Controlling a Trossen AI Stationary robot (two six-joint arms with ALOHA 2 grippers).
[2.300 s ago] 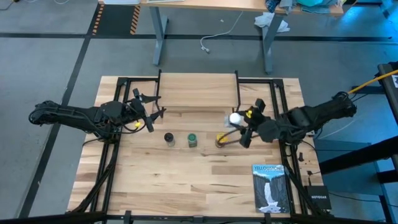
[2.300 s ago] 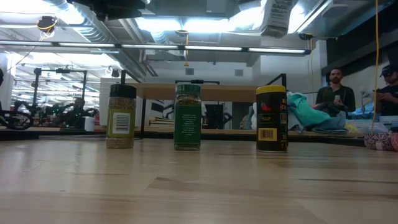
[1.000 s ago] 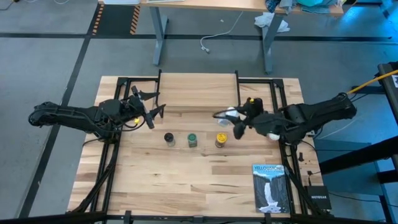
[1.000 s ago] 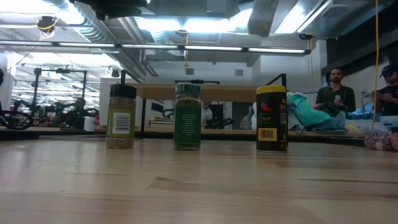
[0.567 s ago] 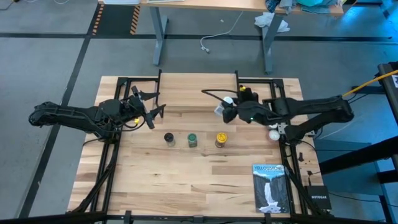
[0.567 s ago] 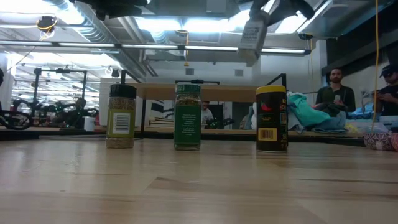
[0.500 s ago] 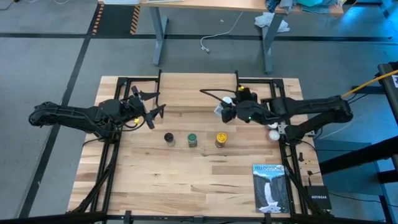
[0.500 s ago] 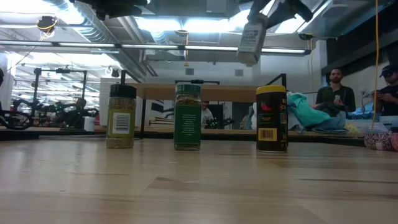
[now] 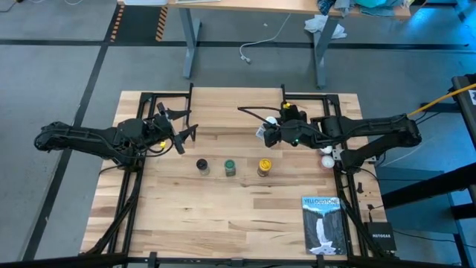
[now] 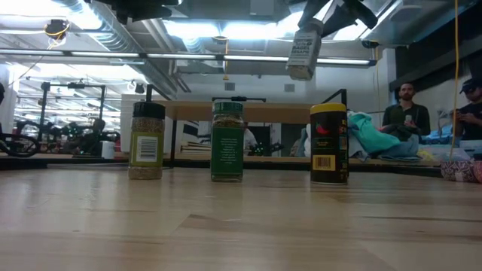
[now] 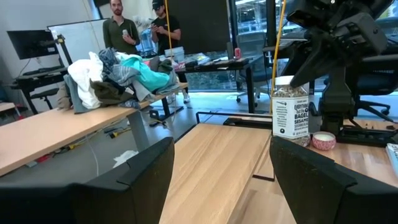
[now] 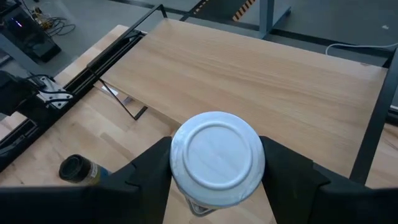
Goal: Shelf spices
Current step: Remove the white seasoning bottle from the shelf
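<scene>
My right gripper [image 9: 272, 134] is shut on the clear, white-lidded spice jar [image 12: 217, 158], which hangs in the air over the near right part of the shelf's light plank top [image 9: 236, 110]. Three more spice jars stand on their bases in a row on the table in front of the shelf: a dark-lidded one [image 9: 201, 165], a green one [image 9: 230, 167] and a yellow-lidded one [image 9: 263, 165]. My left gripper [image 9: 183, 131] waits open at the shelf's left end, level, with nothing between its fingers [image 11: 130, 177]. My right gripper pinches the jar's upper end by the white lid [image 12: 180, 163] between its two fingers, one on each side. It comes from the table's right, slanting down. The jar [image 10: 303, 50] hangs lifted clear and tilted, its bottom well above the shelf top.
A blue-and-white book [image 9: 322, 223] lies at the table's near right corner. A small white ball-like thing [image 9: 326, 159] sits by the right arm. Black frame rails [image 9: 134, 186] run along both table sides. Bare tabletop lies in front of the jar row.
My right gripper has carried the white-lidded jar from above the yellow-lidded jar toward the table's far edge and left, over the shelf, rolling and sinking slightly; it has kept still for the last half second. The three standing jars have not moved.
</scene>
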